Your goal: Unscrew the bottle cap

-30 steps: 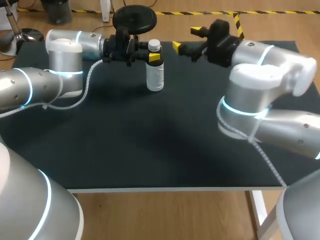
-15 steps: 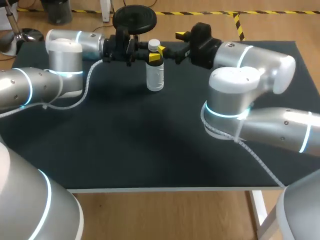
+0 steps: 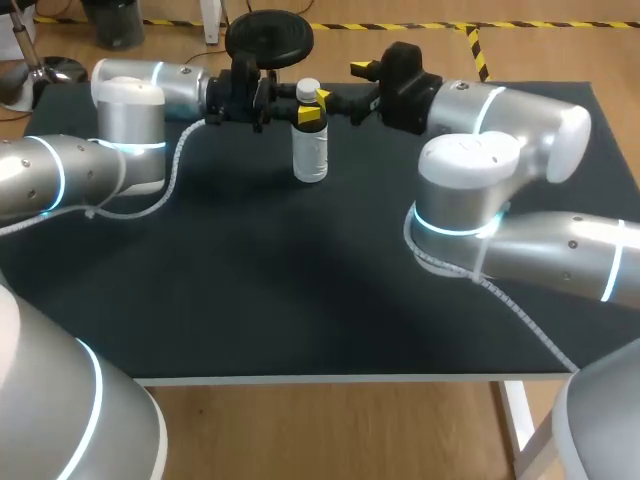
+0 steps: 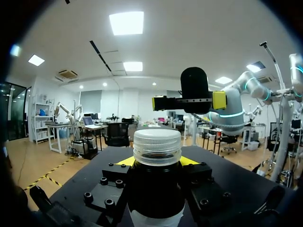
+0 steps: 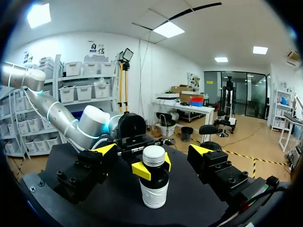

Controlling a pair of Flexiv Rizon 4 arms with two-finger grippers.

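One bottle (image 3: 310,150): stood upright near the surface's far edge, clamped by left claw (image 3: 306,113)
Cap (image 3: 309,90): flanked by right claw (image 3: 340,84), fingers spread, not touched yet

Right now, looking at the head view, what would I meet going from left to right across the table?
left arm → bottle → right hand → right arm

The flat black matte table (image 3: 300,300) fills most of the head view. Its pale front edge (image 3: 300,378) runs straight across, with a white leg (image 3: 516,415) under the right front corner. Soft, even light lies on the plain dark top.
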